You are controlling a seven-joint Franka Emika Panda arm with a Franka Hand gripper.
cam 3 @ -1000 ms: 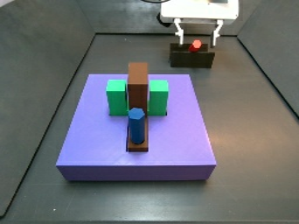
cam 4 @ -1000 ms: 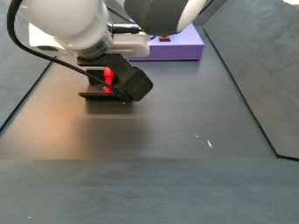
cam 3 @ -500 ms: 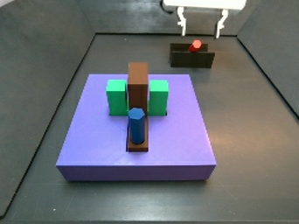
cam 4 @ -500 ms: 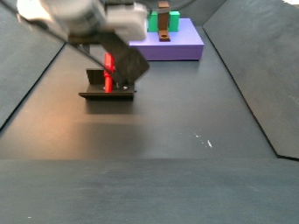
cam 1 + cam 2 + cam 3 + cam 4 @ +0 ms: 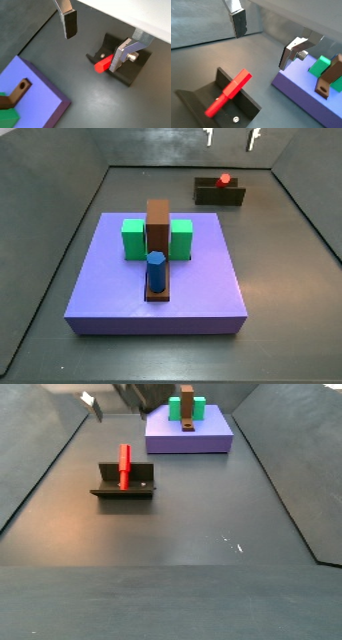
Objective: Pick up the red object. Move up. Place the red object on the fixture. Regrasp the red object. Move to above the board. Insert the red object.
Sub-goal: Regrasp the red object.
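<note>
The red object is a short red peg that leans on the fixture, a small dark block on the floor beyond the board. It shows in both wrist views and in a side view. My gripper is open and empty, high above the fixture; only its fingertips show at the edge of one side view, and part of the hand too in the other. In both wrist views the gripper has nothing between its fingers.
The purple board bears two green blocks, a brown upright slab and a blue hexagonal peg. A corner of the board shows in both wrist views. Dark walls ring the floor.
The gripper has risen straight up from around the red object and nearly left both side views. The red object stays on the fixture.
</note>
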